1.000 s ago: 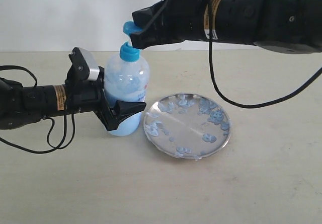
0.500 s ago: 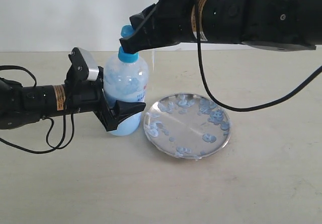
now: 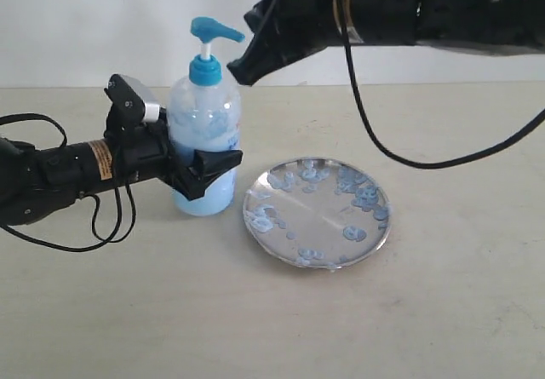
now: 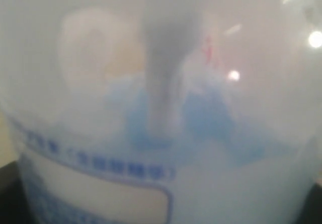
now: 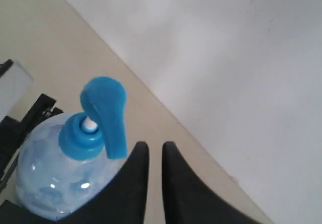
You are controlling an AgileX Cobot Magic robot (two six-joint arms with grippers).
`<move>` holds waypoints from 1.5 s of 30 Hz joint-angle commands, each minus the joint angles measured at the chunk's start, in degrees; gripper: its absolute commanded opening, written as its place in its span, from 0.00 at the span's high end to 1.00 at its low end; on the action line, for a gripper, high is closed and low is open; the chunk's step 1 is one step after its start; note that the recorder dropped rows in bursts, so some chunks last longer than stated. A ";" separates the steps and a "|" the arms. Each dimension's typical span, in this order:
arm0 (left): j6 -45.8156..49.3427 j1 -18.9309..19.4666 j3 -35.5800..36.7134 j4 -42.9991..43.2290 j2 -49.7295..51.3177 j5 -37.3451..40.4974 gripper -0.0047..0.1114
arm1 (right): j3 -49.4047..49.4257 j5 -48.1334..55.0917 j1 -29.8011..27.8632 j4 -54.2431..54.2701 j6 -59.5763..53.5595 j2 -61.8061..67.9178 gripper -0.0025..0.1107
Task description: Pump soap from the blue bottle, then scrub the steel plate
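Right pincer [image 3: 243, 71] lifted off pump head [image 3: 215, 30], tips nearly pressed together, empty. Pump head sprung up. Left pincer [image 3: 204, 170] pinching bottle [image 3: 204, 128], now upright on table [image 3: 426, 311], just beside plate [image 3: 319, 213] dotted with soap [image 3: 355, 234]. Pumping likely finished; scrubbing next.

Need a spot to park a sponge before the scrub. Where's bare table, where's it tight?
Free: the wide table strip on the camera side of the steel plate and blue bottle, and the stretch right of the plate. Crowded: the narrow bottle-plate gap, with the left gripper clamped on the bottle and the right gripper by the pump head.
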 commanded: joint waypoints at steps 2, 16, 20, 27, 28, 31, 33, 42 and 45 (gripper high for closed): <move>-1.06 0.06 -0.59 -8.19 1.90 -11.60 0.92 | -0.58 6.18 0.15 1.44 2.49 -11.26 0.98; 0.72 0.06 3.55 -6.40 4.06 -11.60 0.92 | 40.44 10.73 0.15 0.90 18.39 -61.51 0.98; 0.72 0.06 3.55 -6.51 4.06 -11.60 0.91 | 50.96 12.94 0.15 1.17 25.41 -73.46 0.98; 0.75 0.06 3.55 -4.74 4.06 -11.60 0.35 | 54.56 16.23 0.15 1.05 30.90 -78.82 0.98; 0.75 0.06 3.55 -5.28 4.06 -11.60 0.23 | 54.56 16.45 0.15 1.05 30.90 -78.73 0.98; 0.52 0.06 3.55 -7.72 4.06 -11.60 0.02 | 54.56 16.59 0.15 1.05 30.90 -78.73 0.98; 0.35 0.06 3.55 -8.27 4.06 -11.60 0.02 | 54.56 16.59 0.15 1.05 30.90 -78.73 0.98; 0.60 1.20 3.64 -1.63 -0.03 -11.60 0.02 | 54.56 18.39 0.15 1.05 30.90 -78.73 0.98; 0.60 2.45 4.48 -0.38 -4.68 -11.60 0.02 | 54.56 18.52 0.15 1.05 30.90 -78.73 0.98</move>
